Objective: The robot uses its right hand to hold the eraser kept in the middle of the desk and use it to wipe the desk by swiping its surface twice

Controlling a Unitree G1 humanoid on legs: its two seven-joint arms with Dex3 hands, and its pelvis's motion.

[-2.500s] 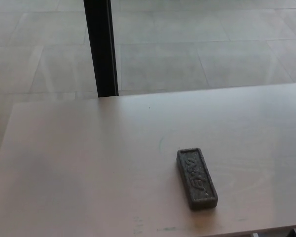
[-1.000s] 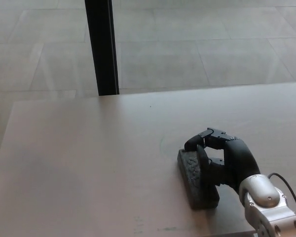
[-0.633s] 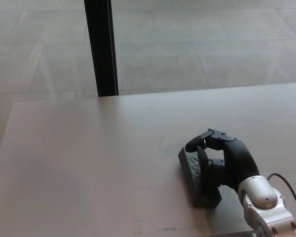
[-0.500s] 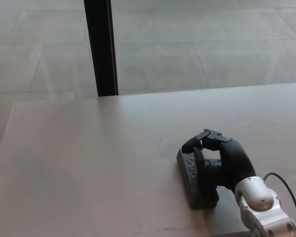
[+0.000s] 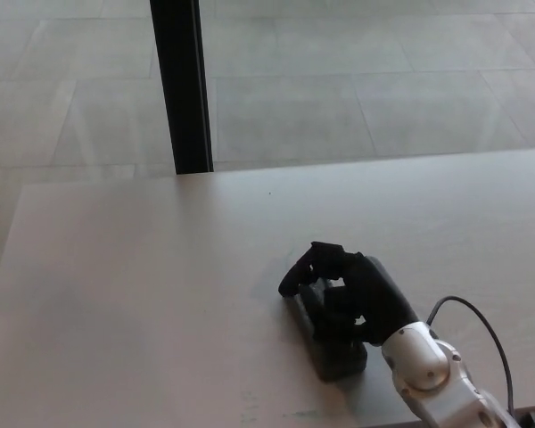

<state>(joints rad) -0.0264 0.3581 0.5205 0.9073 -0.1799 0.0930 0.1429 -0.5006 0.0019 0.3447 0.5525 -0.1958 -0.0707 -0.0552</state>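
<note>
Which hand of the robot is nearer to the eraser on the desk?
Right. The right hand is closed over the eraser, gripping it on the desk. The left hand is not in view.

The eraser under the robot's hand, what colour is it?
Dark grey, almost black block eraser, seen in the head view.

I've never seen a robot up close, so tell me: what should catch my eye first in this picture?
First, the black robot hand near the front edge of the pale desk, closed on a dark eraser that lies flat on the surface. A silver wrist with a thin black cable trails behind it. Beyond the desk, a black post rises from the tiled floor.
</note>
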